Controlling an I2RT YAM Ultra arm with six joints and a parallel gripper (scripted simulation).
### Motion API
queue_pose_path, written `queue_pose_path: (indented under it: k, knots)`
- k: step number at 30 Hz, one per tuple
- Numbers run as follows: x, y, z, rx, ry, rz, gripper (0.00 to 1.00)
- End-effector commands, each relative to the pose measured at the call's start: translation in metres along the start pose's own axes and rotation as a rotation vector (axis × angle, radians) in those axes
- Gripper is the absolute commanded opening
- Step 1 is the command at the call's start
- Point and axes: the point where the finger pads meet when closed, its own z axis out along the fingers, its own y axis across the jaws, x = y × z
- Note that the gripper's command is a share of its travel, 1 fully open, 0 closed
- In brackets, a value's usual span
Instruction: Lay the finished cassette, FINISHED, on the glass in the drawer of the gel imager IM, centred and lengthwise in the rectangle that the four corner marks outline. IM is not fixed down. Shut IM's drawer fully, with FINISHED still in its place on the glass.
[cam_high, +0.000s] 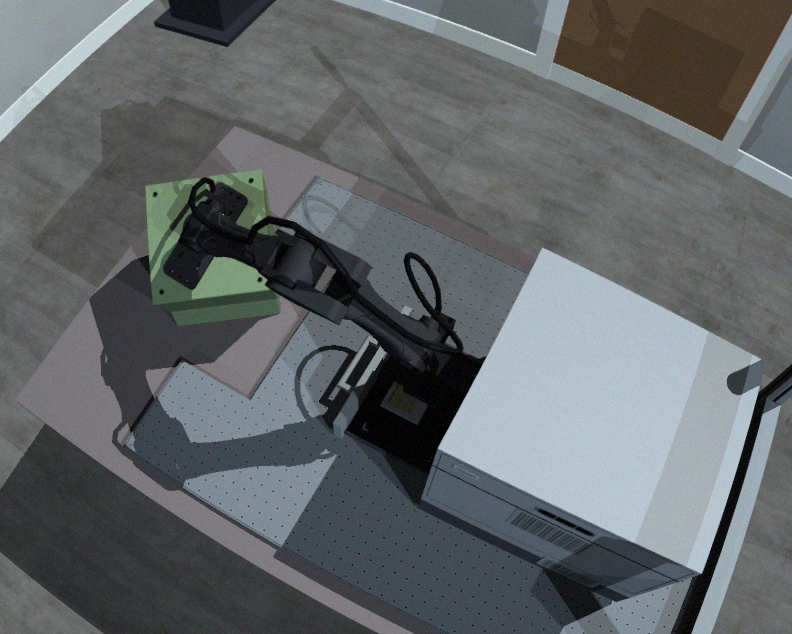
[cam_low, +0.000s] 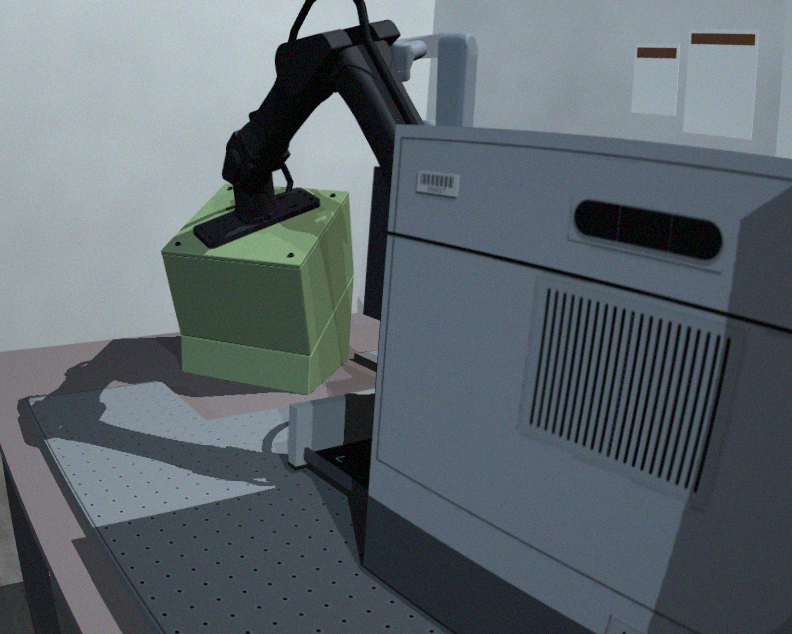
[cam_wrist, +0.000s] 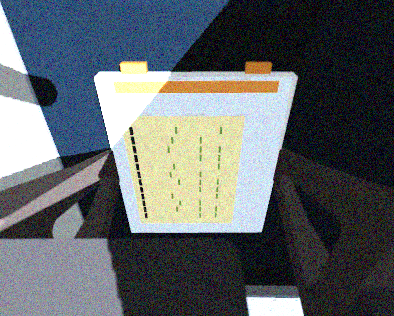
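Observation:
FINISHED (cam_wrist: 195, 155) (cam_high: 403, 403) is a pale flat cassette with a yellow gel window, dashed green lanes and an orange band at its far end. My gripper (cam_wrist: 196, 158) (cam_high: 412, 384) is shut on it, one dark finger on each long side. It holds the cassette over the dark glass (cam_wrist: 90, 40) (cam_high: 386, 433) of the open drawer of IM (cam_high: 594, 396) (cam_low: 561, 363), a large grey-white box. The drawer's pale front panel (cam_high: 356, 380) (cam_low: 317, 423) sticks out toward the arm's base. A white corner mark (cam_low: 340, 457) shows on the glass. I cannot tell whether the cassette touches the glass.
The arm stands on a green block (cam_high: 217, 290) (cam_low: 257, 297) at the table's back left. A perforated grey board (cam_high: 264, 475) (cam_low: 198, 542) covers the table in front of IM. In the exterior view, IM hides the gripper and the cassette.

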Motion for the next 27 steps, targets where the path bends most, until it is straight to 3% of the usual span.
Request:
queue_pose_path:
  k: [1, 27]
  knots:
    - [-0.001, -0.015, -0.005, 0.030, -0.015, 0.002, 0.00]
    - [0.000, -0.023, -0.015, 0.064, -0.015, 0.010, 0.00]
